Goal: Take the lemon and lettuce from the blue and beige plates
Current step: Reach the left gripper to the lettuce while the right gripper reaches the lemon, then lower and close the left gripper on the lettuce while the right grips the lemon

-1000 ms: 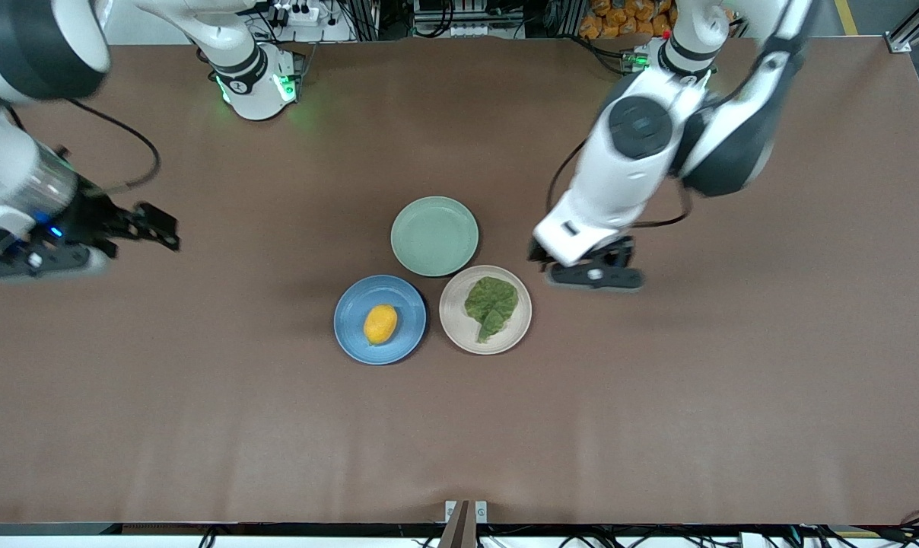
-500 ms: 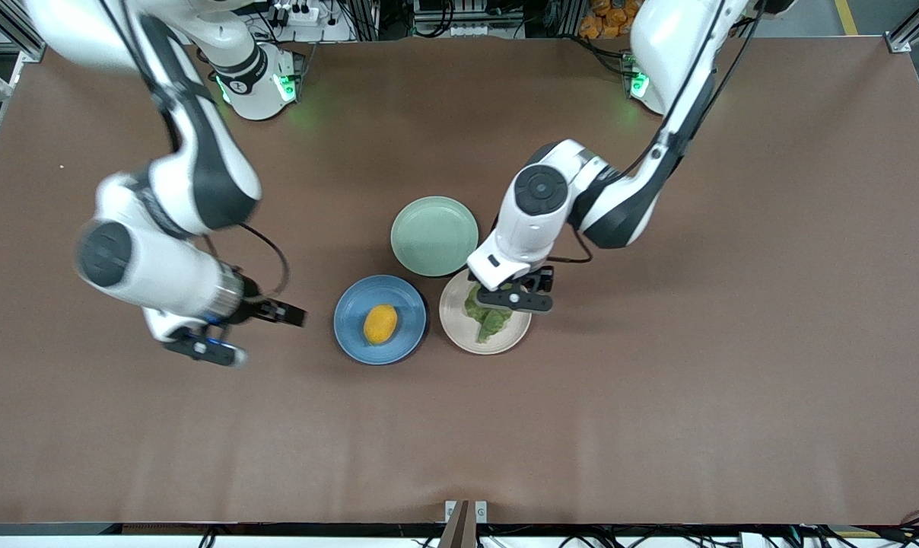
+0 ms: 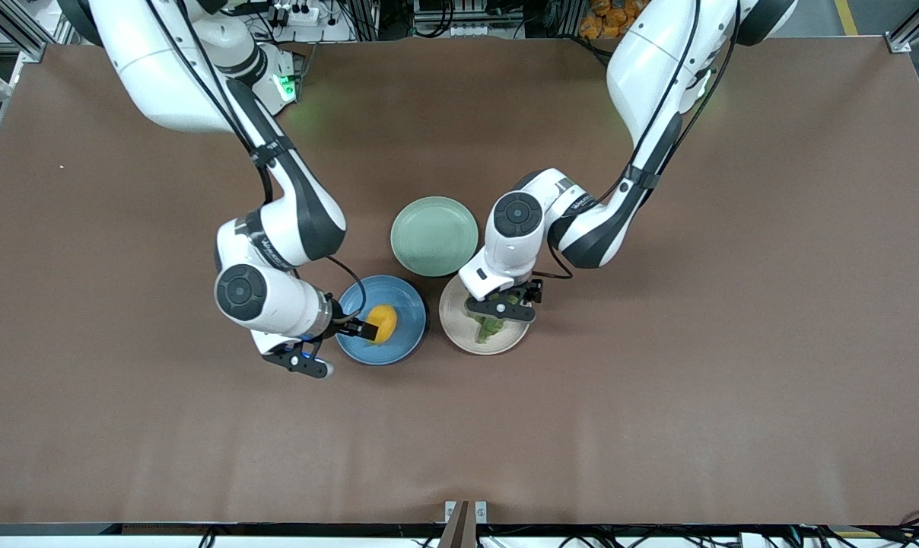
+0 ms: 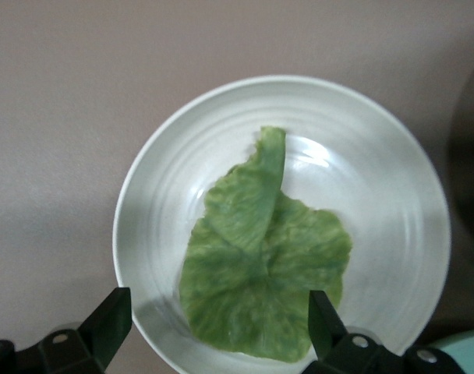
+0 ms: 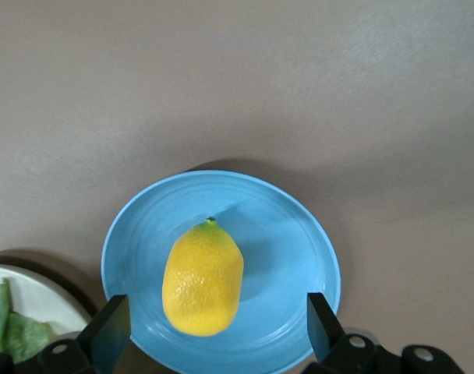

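Observation:
The lemon (image 3: 383, 323) lies on the blue plate (image 3: 402, 346). My right gripper (image 3: 357, 332) is open just over that plate, at the lemon's end toward the right arm's side. In the right wrist view the open gripper (image 5: 214, 335) straddles the lemon (image 5: 203, 280) on the blue plate (image 5: 291, 234) without touching it. The lettuce (image 3: 491, 327) lies flat on the beige plate (image 3: 465, 335). My left gripper (image 3: 503, 307) is open low over it and hides part of the leaf. In the left wrist view the open gripper (image 4: 217, 331) spans the lettuce (image 4: 260, 265) on the beige plate (image 4: 151, 187).
A pale mint green plate (image 3: 434, 235) sits empty, close to both other plates, farther from the front camera. The three plates cluster mid-table on the brown table (image 3: 657, 418). The beige plate's edge (image 5: 34, 300) shows in the right wrist view.
My right arm swung in from the right arm's end of the table to the blue plate. My left gripper came over the beige plate and moved lower over the lettuce.

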Action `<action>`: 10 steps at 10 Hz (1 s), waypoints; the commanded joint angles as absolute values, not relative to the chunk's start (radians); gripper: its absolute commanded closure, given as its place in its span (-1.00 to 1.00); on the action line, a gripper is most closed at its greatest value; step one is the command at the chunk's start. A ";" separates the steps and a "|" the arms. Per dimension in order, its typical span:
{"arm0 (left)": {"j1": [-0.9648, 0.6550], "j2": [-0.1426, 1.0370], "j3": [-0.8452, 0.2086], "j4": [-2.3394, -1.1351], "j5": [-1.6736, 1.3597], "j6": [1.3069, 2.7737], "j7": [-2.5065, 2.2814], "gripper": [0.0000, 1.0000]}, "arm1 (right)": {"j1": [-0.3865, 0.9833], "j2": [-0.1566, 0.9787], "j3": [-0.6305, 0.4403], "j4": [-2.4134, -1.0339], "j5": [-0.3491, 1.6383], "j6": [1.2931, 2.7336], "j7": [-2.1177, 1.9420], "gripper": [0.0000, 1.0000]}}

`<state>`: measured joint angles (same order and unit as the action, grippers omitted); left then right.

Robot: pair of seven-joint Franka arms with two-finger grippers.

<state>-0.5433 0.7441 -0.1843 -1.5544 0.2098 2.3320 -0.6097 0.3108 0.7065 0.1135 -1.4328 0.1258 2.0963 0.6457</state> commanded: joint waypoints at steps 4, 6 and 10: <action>-0.577 0.799 -0.158 -1.540 0.244 2.378 -0.634 -1.00 | 0.379 0.804 0.104 -1.399 0.137 2.178 0.699 -1.00; -0.577 0.808 -0.158 -1.539 0.242 2.385 -0.634 -0.61 | 0.385 0.827 0.104 -1.402 0.130 2.230 0.692 -1.00; -0.578 0.804 -0.158 -1.540 0.244 2.382 -0.678 0.57 | 0.383 0.830 0.103 -1.417 0.107 2.246 0.673 0.04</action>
<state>-0.5669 0.8006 -0.1669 -1.5522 0.2131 2.3754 -0.6330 0.3797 0.8171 0.1045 -1.4302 0.1268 2.2443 0.6771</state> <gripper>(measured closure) 0.559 0.225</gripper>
